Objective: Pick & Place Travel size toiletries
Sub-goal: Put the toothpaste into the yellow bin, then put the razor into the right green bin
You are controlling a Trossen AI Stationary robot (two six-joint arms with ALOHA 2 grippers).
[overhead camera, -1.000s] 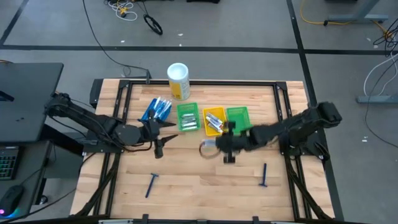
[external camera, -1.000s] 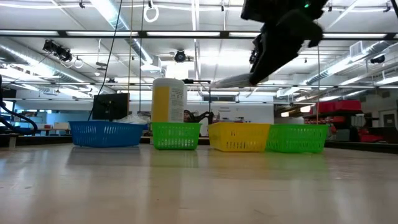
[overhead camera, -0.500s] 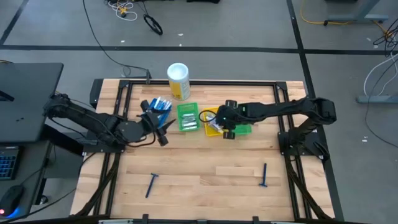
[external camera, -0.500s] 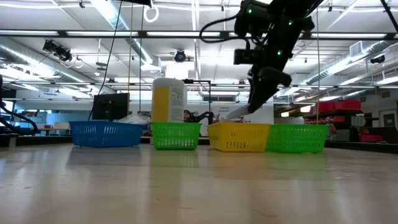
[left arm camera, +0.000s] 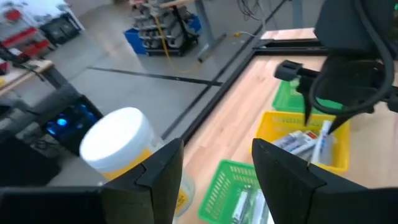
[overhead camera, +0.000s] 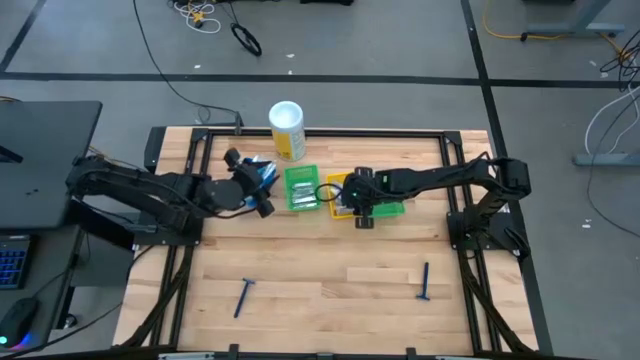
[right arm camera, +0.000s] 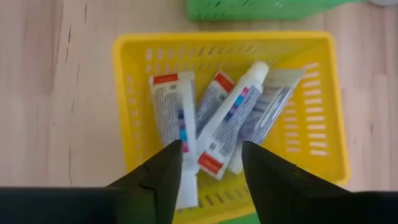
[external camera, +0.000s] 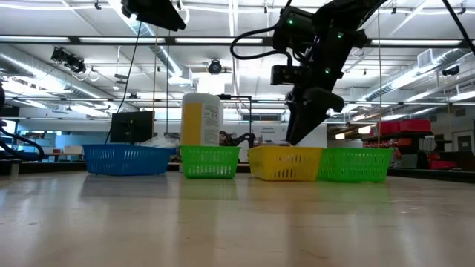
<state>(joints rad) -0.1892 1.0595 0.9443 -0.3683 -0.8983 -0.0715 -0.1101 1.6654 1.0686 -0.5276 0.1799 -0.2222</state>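
Room: big open workshop behind, ceiling strip lights, cables on the floor, wooden desk [overhead camera: 330, 270] in a black frame.

Bins: blue bin [external camera: 128, 159], green bin [external camera: 210, 161], yellow bin [right arm camera: 127, 118] and a second green one in a row at the far side, with a white-and-yellow canister [overhead camera: 286, 129] just behind the row.

Right pincer: right pincer [right arm camera: 208, 163] hangs directly over the yellow bin, fingers spread with nothing between them, so released as far as I can see.

Toothpaste: toothpaste tubes [right arm camera: 231, 118] lie piled in the yellow bin, straight below that pincer. Their long axes run roughly along the row of bins, fanned a bit; the top one is tilted with its cap toward the far wall.

Left pincer: left pincer [left arm camera: 211, 177] is up over the blue bin end of the row, fingers apart, holding nothing.

Still loose: two dark blue razors on bare desk well apart from the bins, left razor [overhead camera: 245, 296] and right razor [overhead camera: 424, 281].

Key relation: right razor lies toward the near edge from the right pincer, on the right arm's side, so that arm is nearer. Its long axis runs near-to-far, head end toward the near edge, looks like.

Left one: slightly slanted, head toward the far edge, closer to the left arm.
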